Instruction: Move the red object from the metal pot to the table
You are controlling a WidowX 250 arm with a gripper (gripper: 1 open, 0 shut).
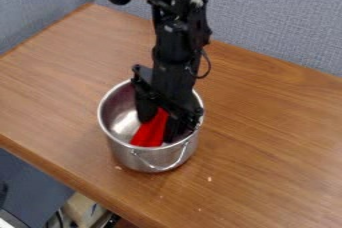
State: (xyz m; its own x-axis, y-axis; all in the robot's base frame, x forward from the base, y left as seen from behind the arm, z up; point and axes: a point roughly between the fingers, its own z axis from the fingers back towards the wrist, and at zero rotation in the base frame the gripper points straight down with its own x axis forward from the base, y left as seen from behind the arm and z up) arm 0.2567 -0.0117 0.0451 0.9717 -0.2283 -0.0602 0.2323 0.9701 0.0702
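The metal pot (120, 142) stands on the table (54, 67) near its front edge, its thin wire handle hanging at the front. The red object (151, 132) lies slanted inside it, one end up against the far wall. My gripper (163, 118) reaches down into the pot from above, with its black fingers (139, 100) on either side of the red object's upper part. The jaws stand narrower than fully spread, but whether they press on the block is hidden by the fingers and the pot wall.
The table's front edge (80, 187) runs close below the pot, with a drop to the floor beyond it. A grey wall (281, 12) backs the table. Bare wood lies left and right of the pot.
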